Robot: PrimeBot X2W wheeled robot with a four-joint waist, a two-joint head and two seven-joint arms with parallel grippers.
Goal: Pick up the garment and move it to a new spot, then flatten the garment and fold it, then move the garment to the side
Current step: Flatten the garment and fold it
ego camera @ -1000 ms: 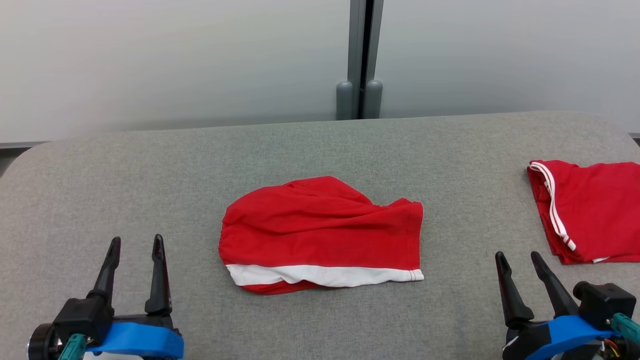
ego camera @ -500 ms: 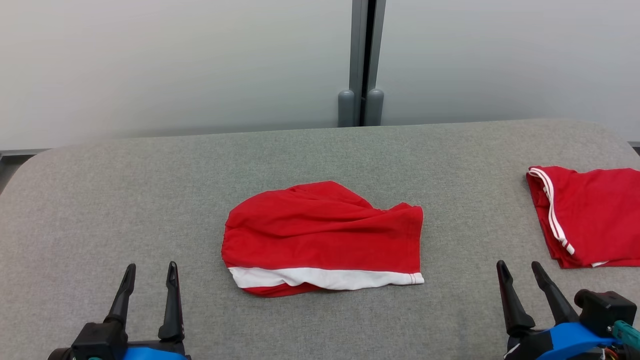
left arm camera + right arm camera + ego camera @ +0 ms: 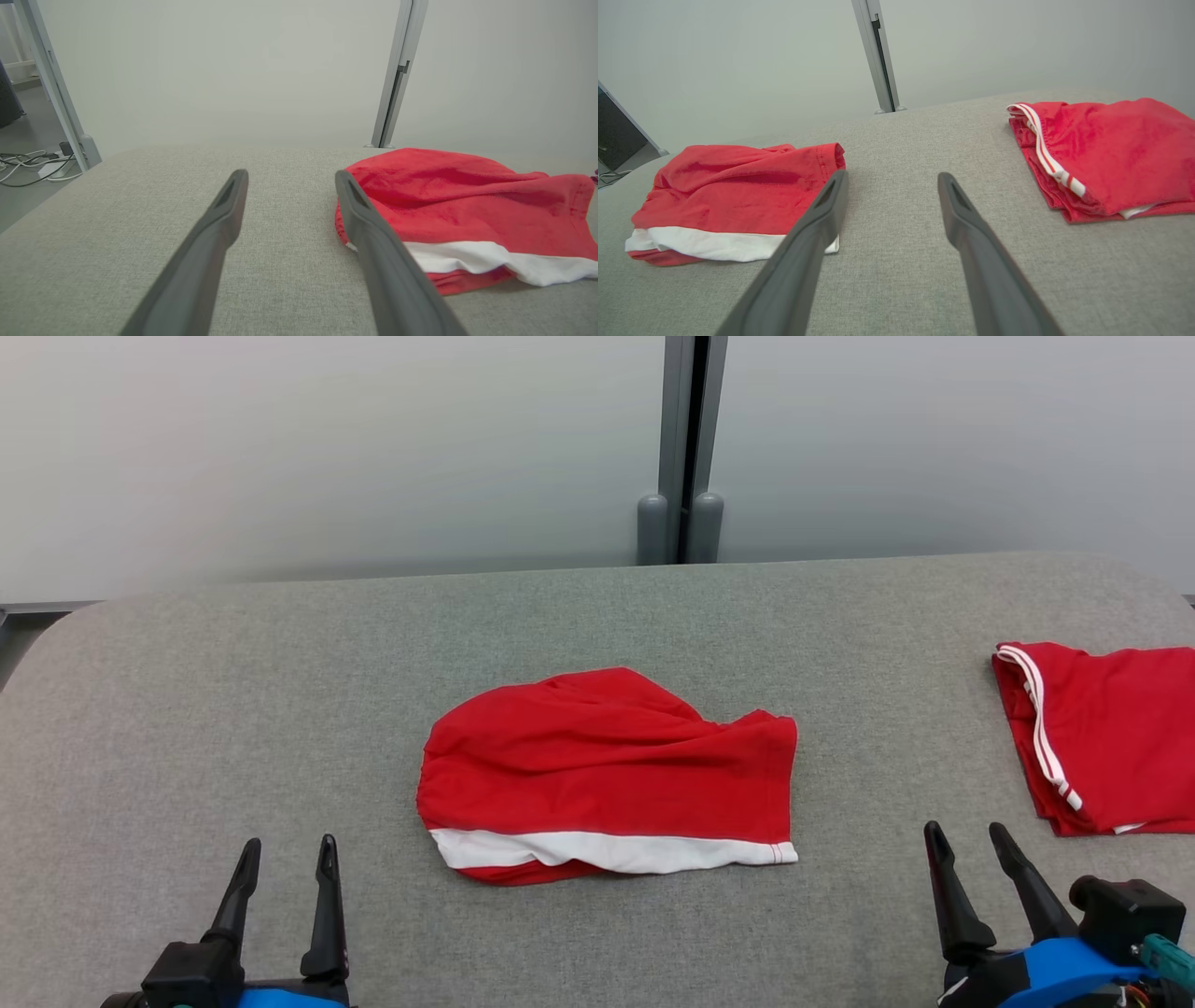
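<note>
Red with a broad white band along its near edge, the garment (image 3: 607, 775) lies in a loose, rumpled heap near the middle of the grey fabric-covered table (image 3: 280, 663). Its upper side bulges into soft folds. A strip of red peeks out beneath the white band at the lower left corner. It is probably a pair of shorts, though the bunched cloth makes that hard to confirm.

The left gripper (image 3: 288, 845) sits at the lower left of the head view. Its two dark fingers are spread apart, point away from the robot and grasp nothing. It is near the garment's left end but clear of it. In the left wrist view the right-hand finger overlaps the cloth's edge in the picture, yet it seems to hang above the table rather than touch the fabric.

The right gripper (image 3: 964, 829) is at the lower right, likewise spread wide and empty. It sits between the garment and a second red garment (image 3: 1120, 737), touching neither. That second piece has thin white stripes down its left side and lies flat near the table's right edge, well apart from the first one.

Behind the table stand pale wall panels (image 3: 327, 448), joined by a grey upright post (image 3: 686, 448). In the left wrist view some cables (image 3: 28, 163) lie on the floor past the table's far left corner.
</note>
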